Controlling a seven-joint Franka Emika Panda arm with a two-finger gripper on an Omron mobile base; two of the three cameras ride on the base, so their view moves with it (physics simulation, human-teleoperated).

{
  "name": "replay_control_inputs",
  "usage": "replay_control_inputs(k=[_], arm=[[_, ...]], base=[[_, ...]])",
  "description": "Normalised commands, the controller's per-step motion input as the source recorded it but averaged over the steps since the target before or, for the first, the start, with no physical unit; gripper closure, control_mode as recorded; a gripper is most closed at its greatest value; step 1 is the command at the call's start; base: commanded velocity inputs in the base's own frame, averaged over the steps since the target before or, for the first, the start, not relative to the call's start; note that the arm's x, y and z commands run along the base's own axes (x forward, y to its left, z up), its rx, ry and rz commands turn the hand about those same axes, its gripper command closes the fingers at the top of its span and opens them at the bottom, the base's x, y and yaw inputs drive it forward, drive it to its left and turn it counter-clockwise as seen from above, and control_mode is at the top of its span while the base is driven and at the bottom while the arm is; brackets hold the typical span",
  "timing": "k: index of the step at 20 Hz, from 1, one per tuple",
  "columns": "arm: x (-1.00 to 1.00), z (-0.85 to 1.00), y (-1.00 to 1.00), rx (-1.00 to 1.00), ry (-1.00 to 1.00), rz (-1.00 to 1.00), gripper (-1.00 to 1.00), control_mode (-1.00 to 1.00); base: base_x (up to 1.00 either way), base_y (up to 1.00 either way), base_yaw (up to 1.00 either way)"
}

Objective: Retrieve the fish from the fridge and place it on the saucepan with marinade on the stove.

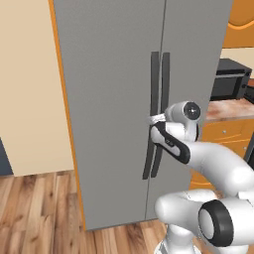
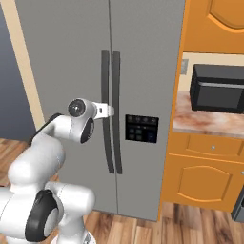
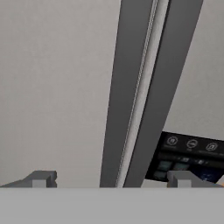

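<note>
The fridge [image 1: 114,99] stands shut, both doors closed, dead ahead at twelve o'clock. The gripper [image 3: 111,179] sits spread wide right at the two dark handles [image 3: 144,87], one fingertip [image 3: 41,178] at nine o'clock, the other at three, pinching nothing. Microwave [image 2: 217,88] on the countertop at two o'clock.

The gripper [image 2: 110,111] meets the shut fridge's [image 2: 71,57] handles [image 2: 110,95].

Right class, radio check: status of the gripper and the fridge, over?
Gripper open, fingertips straddling the two dark vertical bar handles. Tall grey two-door fridge shut, handles not gripped. Nothing in the way.
</note>
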Motion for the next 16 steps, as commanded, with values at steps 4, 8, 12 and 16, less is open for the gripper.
replay_control_inputs(k=[4, 8, 12, 16], arm=[[0.54, -0.19, 0.00, 0.00, 0.00, 0.00, -1.00, -1.00], [0.67, -0.25, 0.00, 0.00, 0.00, 0.00, -1.00, -1.00], [0.74, -0.33, 0.00, -0.01, 0.00, 0.00, -1.00, -1.00], [0.79, -0.34, -0.03, 0.00, 0.00, 0.00, -1.00, -1.00]], base=[[0.00, 0.00, 0.00], [0.00, 0.00, 0.00], [0.00, 0.00, 0.00], [0.00, 0.00, 0.00]])
